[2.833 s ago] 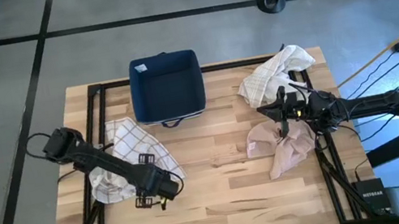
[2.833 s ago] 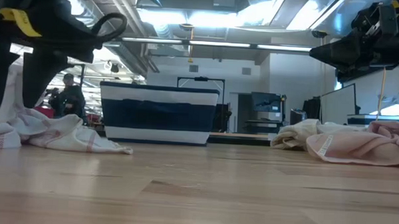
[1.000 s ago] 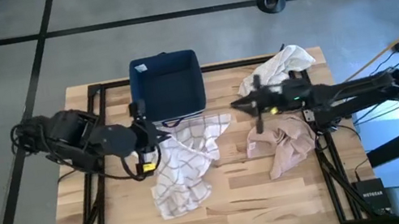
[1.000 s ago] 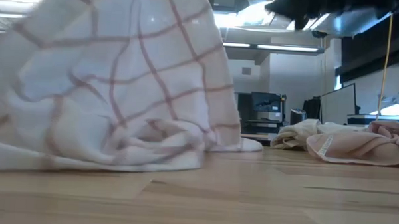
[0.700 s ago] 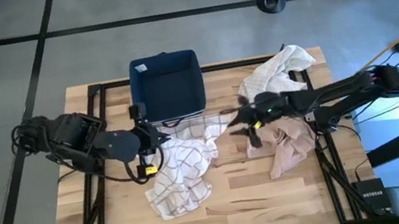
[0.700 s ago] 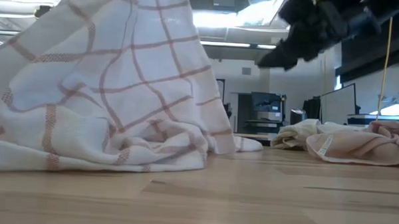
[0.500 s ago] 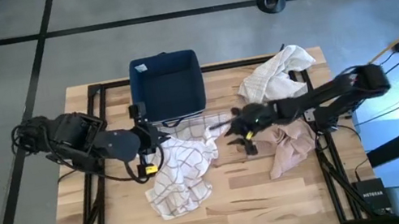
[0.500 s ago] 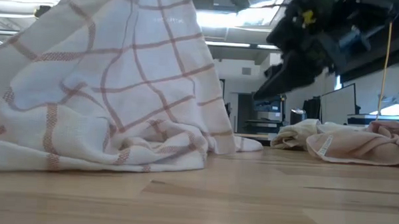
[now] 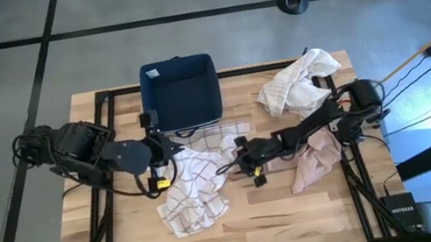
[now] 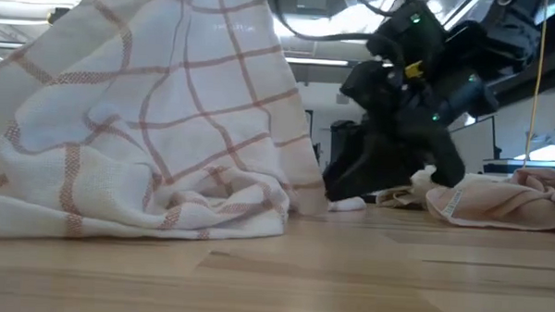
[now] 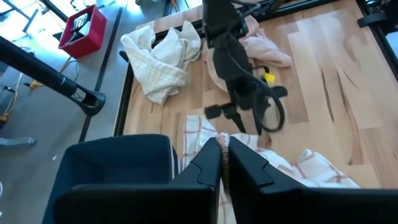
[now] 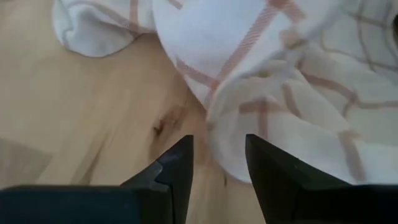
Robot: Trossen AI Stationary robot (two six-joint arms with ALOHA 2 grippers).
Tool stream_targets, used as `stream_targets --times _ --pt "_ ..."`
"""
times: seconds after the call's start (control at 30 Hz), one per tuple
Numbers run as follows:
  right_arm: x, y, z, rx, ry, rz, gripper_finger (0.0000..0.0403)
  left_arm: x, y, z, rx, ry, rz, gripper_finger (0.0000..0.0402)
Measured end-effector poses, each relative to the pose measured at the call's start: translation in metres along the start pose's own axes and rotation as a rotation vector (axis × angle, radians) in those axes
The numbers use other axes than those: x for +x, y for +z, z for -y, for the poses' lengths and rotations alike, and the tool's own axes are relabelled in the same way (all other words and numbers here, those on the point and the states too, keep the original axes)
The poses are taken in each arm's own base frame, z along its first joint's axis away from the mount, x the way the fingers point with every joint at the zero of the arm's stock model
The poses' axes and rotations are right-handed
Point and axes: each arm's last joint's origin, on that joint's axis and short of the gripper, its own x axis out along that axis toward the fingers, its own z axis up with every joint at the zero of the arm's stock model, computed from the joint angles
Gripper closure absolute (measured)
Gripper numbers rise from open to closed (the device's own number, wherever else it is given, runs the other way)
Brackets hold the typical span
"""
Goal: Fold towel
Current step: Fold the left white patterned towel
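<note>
The towel (image 9: 199,177) is white with red-brown checks. Part of it is raised by my left gripper (image 9: 166,150), which is shut on it at the table's middle left; the remainder lies crumpled on the wood (image 10: 146,198). My right gripper (image 12: 217,149) is open and low over the table at the towel's right-hand edge (image 9: 236,163). Its two fingers stand on either side of a bulging fold of the towel (image 12: 233,146); whether they touch it I cannot tell. My left gripper pinches a bunched bit of the towel's edge (image 11: 223,163) between its two fingers. The fingers slant downward from the table's left side. The towel hangs slack below them, and its lower part (image 9: 192,214) rests in folds on the table.
A navy bin (image 9: 181,96) stands at the far middle of the table. A white checked cloth (image 9: 298,81) lies heaped at the far right, and a pink cloth (image 9: 312,164) lies under my right arm. Bare wood (image 9: 285,211) stretches along the near edge.
My right gripper has come down from high over the far right and travelled toward the table's left and near edge, tipping downward, to the towel's right-hand edge. The towel now hangs from my left gripper, which has shut on it and risen.
</note>
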Motion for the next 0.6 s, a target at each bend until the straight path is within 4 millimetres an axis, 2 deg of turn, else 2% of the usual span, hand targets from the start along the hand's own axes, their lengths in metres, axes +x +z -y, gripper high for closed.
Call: stream_targets --times 0.1,0.17,0.3,0.33,0.4,0.5,0.6 --pt "0.009 0.005 0.002 0.000 -0.008 -0.005 0.0259 0.000 0.000 0.000 0.000 0.000 0.000 0.0392" --pt "0.010 0.009 0.004 0.000 -0.034 -0.012 0.0278 0.000 0.000 0.000 0.000 0.000 0.000 0.0392" --pt "0.002 0.013 0.007 -0.041 -0.073 -0.063 0.0375 0.000 0.000 0.000 0.000 0.000 -0.001 0.0392" --pt "-0.003 0.016 0.007 -0.057 -0.084 -0.073 0.0387 0.000 0.000 0.000 0.000 0.000 -0.001 0.0392" --pt "-0.016 0.025 0.007 -0.074 -0.130 -0.079 0.0386 -0.001 0.000 0.000 0.005 -0.001 0.002 0.0392" --pt "-0.048 0.045 0.006 -0.120 -0.209 -0.066 0.0394 -0.010 0.004 -0.006 0.007 0.013 0.040 0.0392" --pt "-0.097 0.079 0.009 -0.160 -0.304 -0.027 0.0394 -0.029 0.011 -0.017 -0.011 0.056 0.117 0.0392"
